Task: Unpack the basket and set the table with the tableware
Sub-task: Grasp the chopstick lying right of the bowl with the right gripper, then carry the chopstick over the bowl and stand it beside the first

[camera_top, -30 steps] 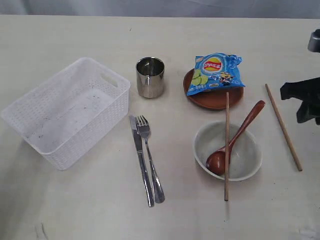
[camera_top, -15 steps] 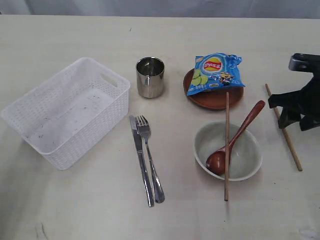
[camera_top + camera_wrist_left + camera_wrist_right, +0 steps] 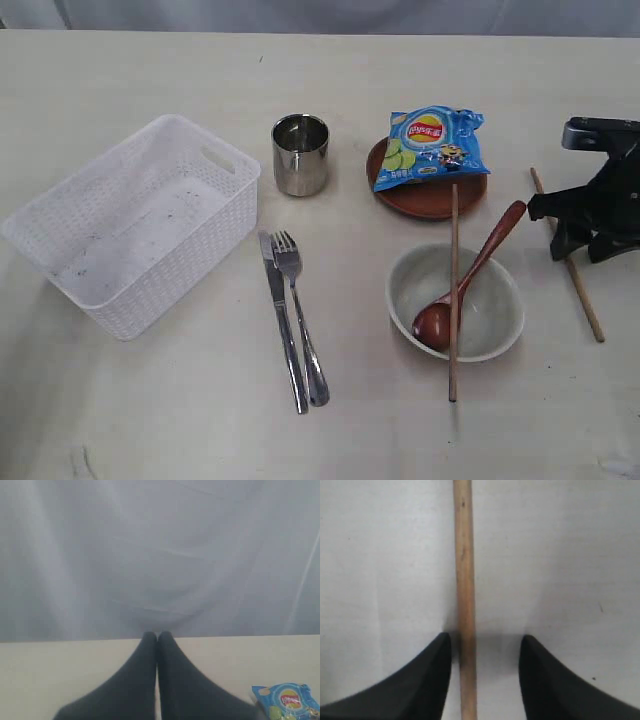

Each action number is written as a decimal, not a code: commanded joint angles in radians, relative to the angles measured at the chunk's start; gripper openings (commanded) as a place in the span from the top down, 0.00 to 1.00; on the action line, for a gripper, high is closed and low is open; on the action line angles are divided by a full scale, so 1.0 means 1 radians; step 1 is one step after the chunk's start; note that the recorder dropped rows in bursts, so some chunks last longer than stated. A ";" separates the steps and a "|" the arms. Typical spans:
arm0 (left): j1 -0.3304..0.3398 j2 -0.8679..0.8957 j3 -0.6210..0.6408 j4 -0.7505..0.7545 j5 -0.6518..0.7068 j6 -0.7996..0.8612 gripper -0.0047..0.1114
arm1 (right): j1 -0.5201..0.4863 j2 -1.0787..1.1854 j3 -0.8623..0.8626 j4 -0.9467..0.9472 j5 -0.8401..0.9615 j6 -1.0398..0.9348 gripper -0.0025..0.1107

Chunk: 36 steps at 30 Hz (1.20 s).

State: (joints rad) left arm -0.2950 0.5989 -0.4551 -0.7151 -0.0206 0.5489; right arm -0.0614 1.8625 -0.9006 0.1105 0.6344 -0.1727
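Tableware is lying spread over the tabletop (image 3: 150, 420); the basket (image 3: 130, 225), left in the exterior view, is sitting empty. One chopstick (image 3: 453, 300) is resting across the bowl (image 3: 505, 335) with the spoon (image 3: 470, 280), lower right of centre. The second chopstick (image 3: 464, 570) is lying flat near the right edge, well apart from its mate. The right pincer (image 3: 485, 642) is hanging spread astride it, gripping nothing. The left pincer (image 3: 157, 639) is pressed together, empty, facing the backdrop.

Risks, as I'm judging them:
- The stick is sitting off-centre, just beside one finger. That finger is likely touching first and rolling or pivoting the thin round stick out of the gap.
- The fingertips are working close to the tabletop and risk scraping it if they go lower.
- Gripping above the stick's middle is leaving a long tail to swing into the spoon or bowl.
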 commanded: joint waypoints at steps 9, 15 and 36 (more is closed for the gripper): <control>-0.007 -0.006 0.005 0.001 0.003 0.003 0.96 | 0.023 -0.016 0.004 -0.044 0.046 0.030 0.98; -0.007 -0.006 0.005 0.001 0.003 0.003 0.96 | 0.023 -0.169 -0.012 0.015 0.134 0.053 0.98; -0.007 -0.006 0.005 0.001 0.021 -0.051 0.96 | 0.166 -0.570 0.256 0.409 0.324 -0.002 0.98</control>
State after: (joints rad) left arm -0.2950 0.5989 -0.4551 -0.7151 0.0000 0.5130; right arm 0.0483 1.3065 -0.6907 0.4563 0.9885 -0.1782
